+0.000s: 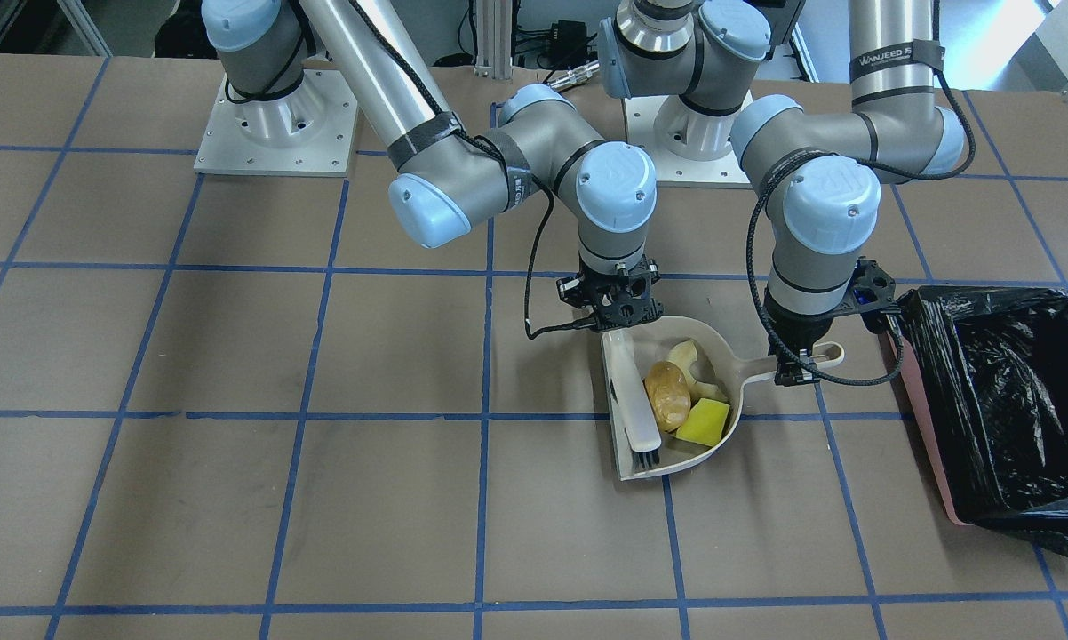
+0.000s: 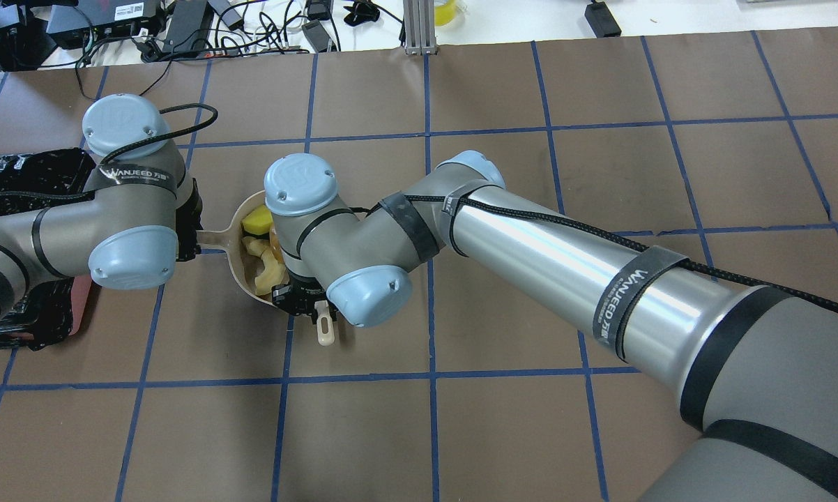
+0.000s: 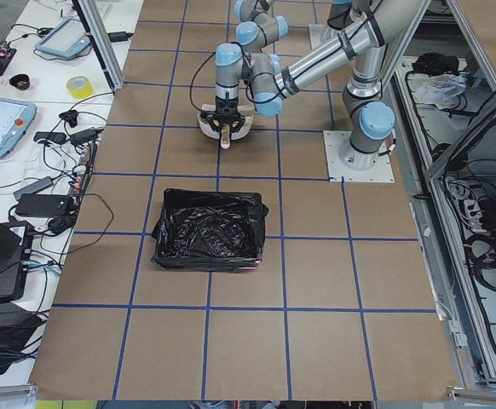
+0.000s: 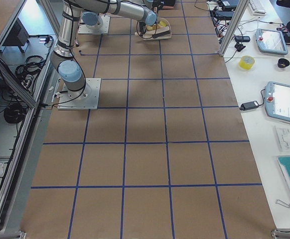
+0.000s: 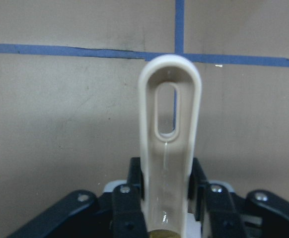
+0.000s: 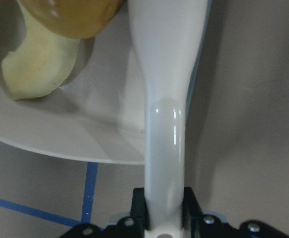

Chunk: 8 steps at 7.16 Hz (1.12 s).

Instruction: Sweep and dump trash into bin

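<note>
All three pieces of trash lie in the beige dustpan point(image 1: 747, 378): a golden-yellow lump point(image 1: 667, 396), a cream crescent point(image 1: 689, 360) and a yellow block point(image 1: 705, 422). My left gripper point(image 1: 801, 357) is shut on the dustpan handle point(image 5: 169, 148). My right gripper point(image 1: 620, 320) is shut on the handle point(image 6: 167, 124) of the hand brush point(image 1: 633, 400), which lies inside the pan along its side with the dark bristles at the pan's open lip. The bin point(image 1: 920, 444), a pink tub lined with a black bag, stands on the table just beyond the dustpan handle, on my left.
Brown table with a blue tape grid point(image 1: 321, 418). Both arm bases point(image 1: 276, 124) are bolted at the robot's edge. Cables and devices point(image 2: 182, 21) lie past the far edge. The black bag's rim point(image 2: 21, 174) sits close beside my left forearm.
</note>
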Available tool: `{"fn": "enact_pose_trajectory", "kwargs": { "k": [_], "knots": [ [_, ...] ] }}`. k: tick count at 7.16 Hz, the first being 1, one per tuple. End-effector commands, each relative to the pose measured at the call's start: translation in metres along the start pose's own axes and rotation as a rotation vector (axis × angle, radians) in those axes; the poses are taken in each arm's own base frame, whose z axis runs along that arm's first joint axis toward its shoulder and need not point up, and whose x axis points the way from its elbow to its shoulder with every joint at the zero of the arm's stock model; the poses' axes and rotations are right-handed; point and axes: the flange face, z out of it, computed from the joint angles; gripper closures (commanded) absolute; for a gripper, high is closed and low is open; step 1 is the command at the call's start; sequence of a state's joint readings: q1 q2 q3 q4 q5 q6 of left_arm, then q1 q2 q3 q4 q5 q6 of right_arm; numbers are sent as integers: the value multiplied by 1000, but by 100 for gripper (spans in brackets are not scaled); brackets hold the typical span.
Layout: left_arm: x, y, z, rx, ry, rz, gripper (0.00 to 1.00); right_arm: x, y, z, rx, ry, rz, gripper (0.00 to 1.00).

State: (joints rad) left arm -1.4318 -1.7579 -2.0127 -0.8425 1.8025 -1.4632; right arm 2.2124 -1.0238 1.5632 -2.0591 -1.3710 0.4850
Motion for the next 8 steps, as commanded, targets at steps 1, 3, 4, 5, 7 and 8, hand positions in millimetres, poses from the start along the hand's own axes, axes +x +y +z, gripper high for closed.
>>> {"fn": "enact_pose_trajectory", "kwargs": {
  "k": [1, 3, 4, 5, 7, 8],
  "knots": [
    [3, -1, -6, 1, 7, 1, 100, 22, 2, -30, -36, 50, 61, 96],
    [2, -1, -6, -1, 7, 5, 100, 62, -10, -60, -48, 94, 58, 96],
    [2, -2, -9, 0, 13, 4, 100, 66, -9, -65, -54, 97, 48, 96],
    [1, -1, -11, 0, 15, 5, 100, 75, -13, -68, -56, 120, 41, 96],
    [2, -3, -13, 1, 20, 1, 100, 151, -29, -117, -104, 160, 45, 96],
    [3, -3, -13, -1, 16, 2, 100, 199, -39, -136, -120, 178, 72, 96]
  ]
}}
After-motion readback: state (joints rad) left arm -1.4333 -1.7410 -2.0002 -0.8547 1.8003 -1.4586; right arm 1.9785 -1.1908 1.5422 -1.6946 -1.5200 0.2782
